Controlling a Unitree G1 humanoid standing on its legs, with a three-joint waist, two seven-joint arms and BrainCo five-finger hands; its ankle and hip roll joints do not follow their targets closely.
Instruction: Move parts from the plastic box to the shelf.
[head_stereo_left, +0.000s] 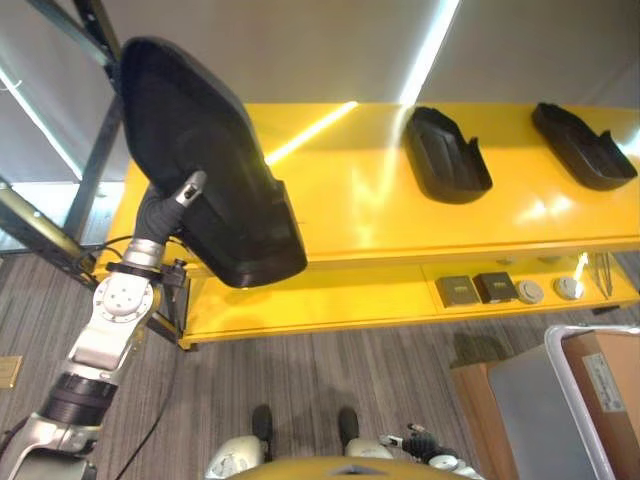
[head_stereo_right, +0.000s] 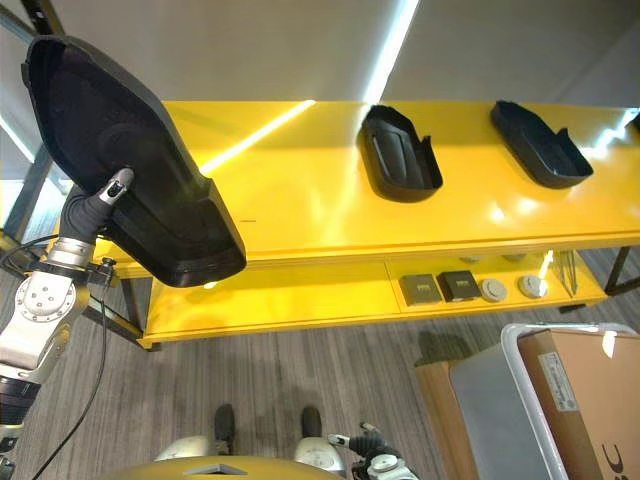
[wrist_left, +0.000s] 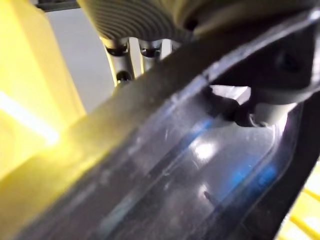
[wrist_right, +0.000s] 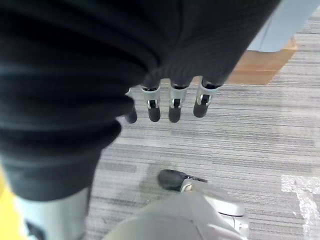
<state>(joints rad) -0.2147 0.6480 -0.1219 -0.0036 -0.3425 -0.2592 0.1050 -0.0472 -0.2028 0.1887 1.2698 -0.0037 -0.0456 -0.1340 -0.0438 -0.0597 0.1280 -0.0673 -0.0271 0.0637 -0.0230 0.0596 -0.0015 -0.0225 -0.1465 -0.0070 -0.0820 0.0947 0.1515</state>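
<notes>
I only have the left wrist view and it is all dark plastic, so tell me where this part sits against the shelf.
Observer: The left hand grips the black part by its edge and holds it tilted, in front of the left end of the yellow shelf.
Operator: Report what occupies the top surface.
Observer: Two more parts lie towards the right end; the left half is bare.
Operator: Give me the other arm.
Observer: The right hand hangs low over the floor, fingers relaxed, holding nothing.
</notes>
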